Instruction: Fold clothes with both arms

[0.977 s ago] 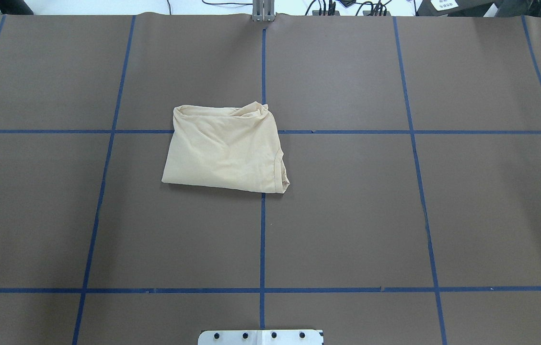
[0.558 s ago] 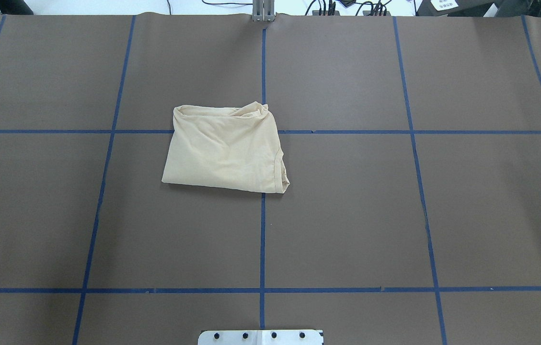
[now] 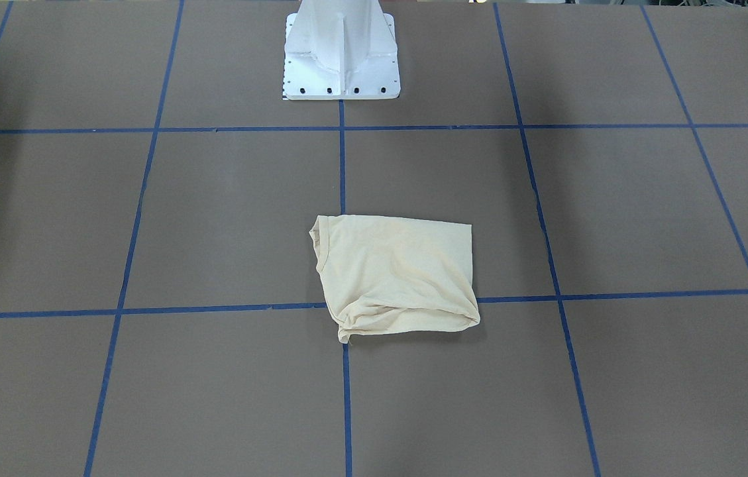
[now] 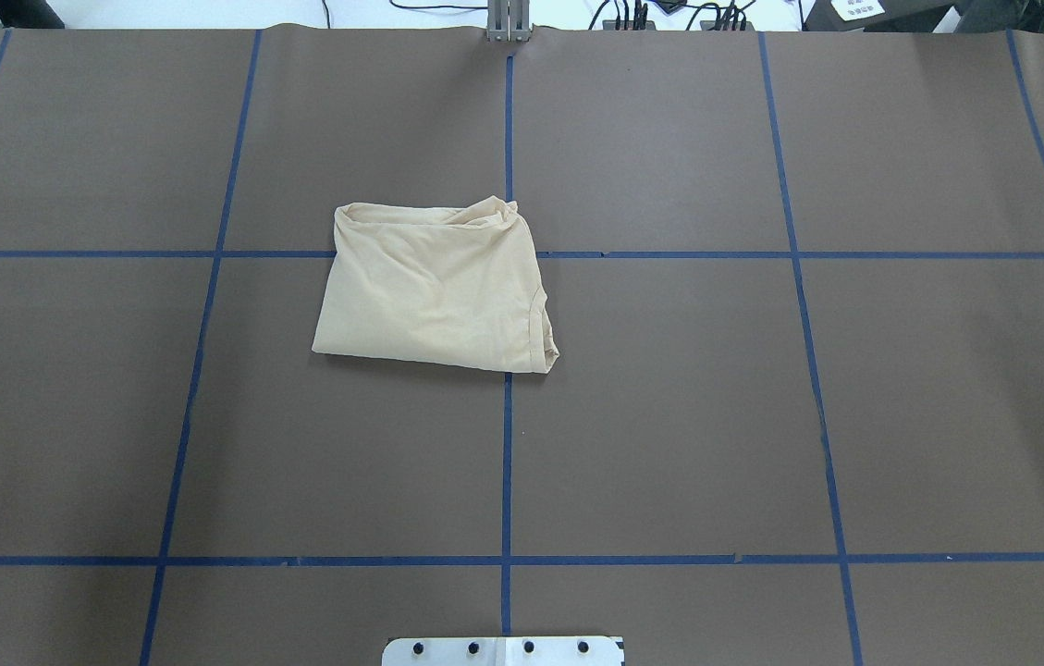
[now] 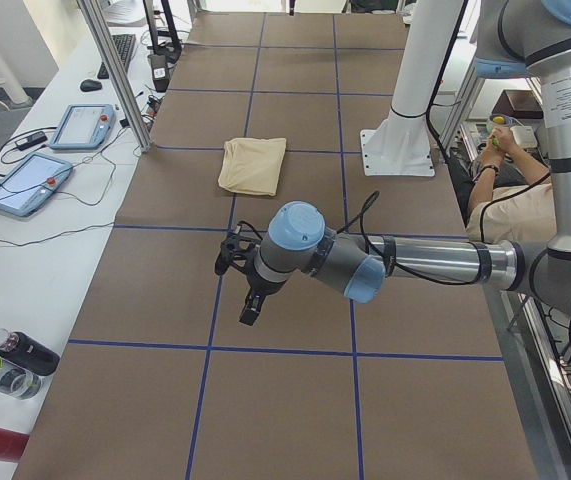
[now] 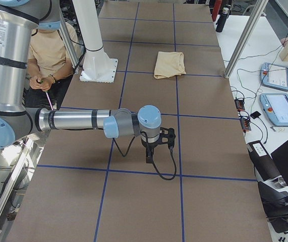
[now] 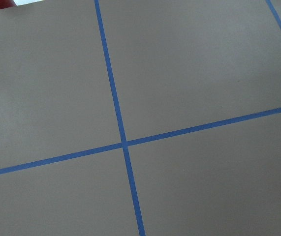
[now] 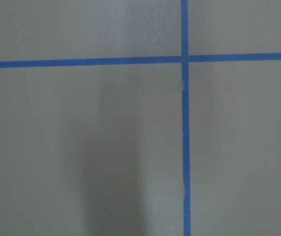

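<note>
Two grippers, left gripper (image 5: 250, 312) and right gripper (image 6: 149, 157), hover well apart from our folded shirt (image 4: 434, 291) at the pedestal's (image 3: 340, 59) twelve o'clock; apart or together, we cannot tell.

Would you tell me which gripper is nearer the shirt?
Left, apparently: left gripper and right gripper hang far out on opposite sides, while the shirt lies mostly left of centre.

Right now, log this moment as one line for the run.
shirt: folded, flat on table | left gripper: over bare table, away from shirt, state unclear | right gripper: likewise | contact: none
</note>
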You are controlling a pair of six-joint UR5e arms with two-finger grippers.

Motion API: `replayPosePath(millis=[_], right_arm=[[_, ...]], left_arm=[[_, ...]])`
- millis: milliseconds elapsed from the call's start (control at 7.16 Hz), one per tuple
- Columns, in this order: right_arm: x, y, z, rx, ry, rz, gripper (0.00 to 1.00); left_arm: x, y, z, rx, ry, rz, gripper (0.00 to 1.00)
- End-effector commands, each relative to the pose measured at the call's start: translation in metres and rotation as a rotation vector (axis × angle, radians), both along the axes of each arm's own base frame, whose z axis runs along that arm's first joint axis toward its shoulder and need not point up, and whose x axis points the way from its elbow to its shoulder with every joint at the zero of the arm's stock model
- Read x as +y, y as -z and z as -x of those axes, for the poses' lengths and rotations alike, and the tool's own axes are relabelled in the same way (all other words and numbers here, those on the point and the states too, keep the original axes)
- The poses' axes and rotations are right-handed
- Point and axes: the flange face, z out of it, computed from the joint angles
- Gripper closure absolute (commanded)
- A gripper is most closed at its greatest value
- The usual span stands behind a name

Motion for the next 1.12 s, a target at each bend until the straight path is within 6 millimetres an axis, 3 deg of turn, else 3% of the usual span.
replayPosePath(millis=[0,977], right_arm=[[-0.001,0.001,0.000,0.004,-0.001,-0.004,0.00],[0.000,-0.011,-0.001,0.010,-0.003,0.020,0.00]], left_arm=[[0.001,-0.003,0.000,-0.002,0.001,0.008,0.00],[0.002,-0.010,0.000,-0.001,0.001,0.021,0.00]])
